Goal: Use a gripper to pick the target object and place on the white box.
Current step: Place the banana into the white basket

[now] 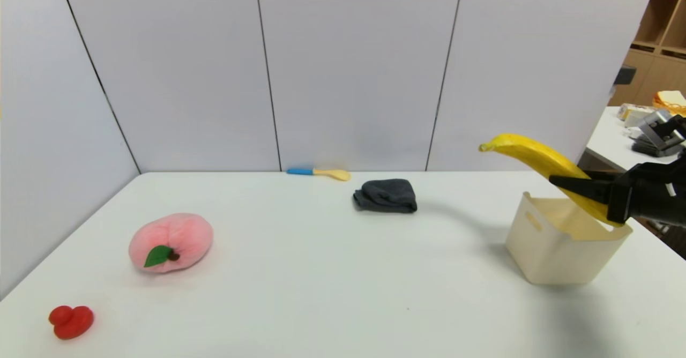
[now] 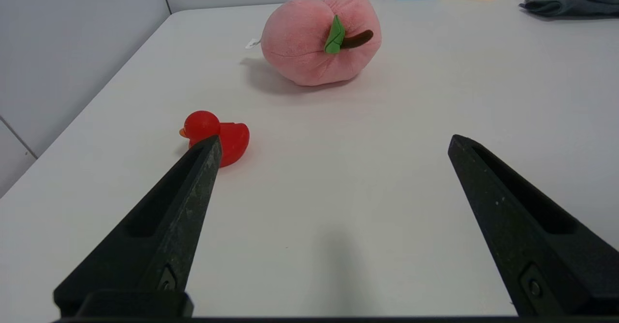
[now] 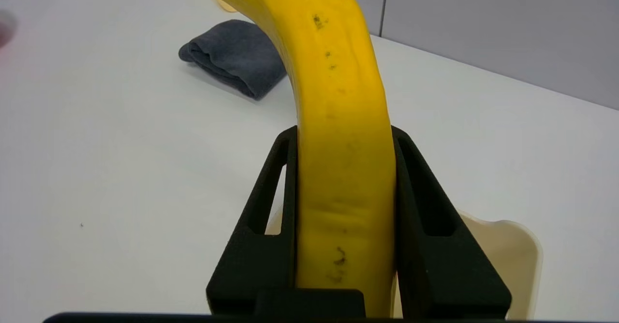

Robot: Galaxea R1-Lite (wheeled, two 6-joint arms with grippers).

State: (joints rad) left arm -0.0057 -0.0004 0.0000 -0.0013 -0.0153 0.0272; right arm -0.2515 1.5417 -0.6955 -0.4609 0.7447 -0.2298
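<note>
Relative to the box (image 1: 557,256), the right gripper (image 3: 344,168) is above, clamping the banana (image 1: 541,159) tilted over its opening, while the left gripper (image 2: 333,141), jaws wide apart, hangs well to the left, near the duck (image 2: 217,137).

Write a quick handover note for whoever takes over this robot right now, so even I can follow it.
Right gripper: closed on the banana, holding it aslant over the white box.
Left gripper: open and empty, idle above the table, near the red duck.
Box: on the table, at the robot's right.
Done: banana picked up and brought over the box.
Left: probably lower it, let go, and check it stays, since it looks long for the box.
</note>
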